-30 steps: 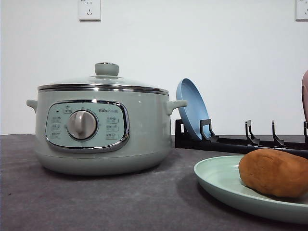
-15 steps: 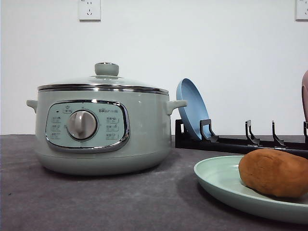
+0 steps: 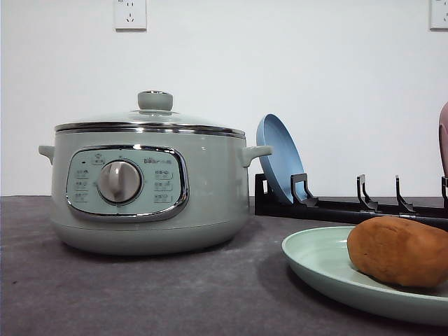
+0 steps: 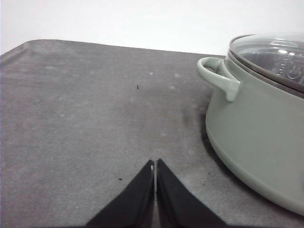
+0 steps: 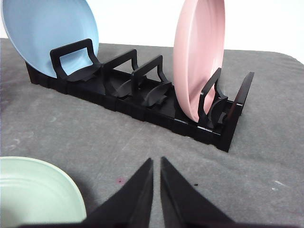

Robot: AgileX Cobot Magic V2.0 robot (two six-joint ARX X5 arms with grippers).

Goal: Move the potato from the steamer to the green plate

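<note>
Nearest in the front view, the potato point(image 3: 400, 250) lies on the green plate point(image 3: 318, 262) at the right of the grey tabletop point(image 3: 175, 294). The left gripper point(image 4: 155, 164) hangs empty, jaws together, beside the steamer point(image 3: 143, 185), and the right gripper point(image 5: 156, 164) hangs empty too, jaws nearly touching. Farther back the lidded steamer stands at the left, and a black dish rack point(image 5: 142, 95) holds a blue plate point(image 5: 47, 35) and a pink plate point(image 5: 197, 57) upright.
</note>
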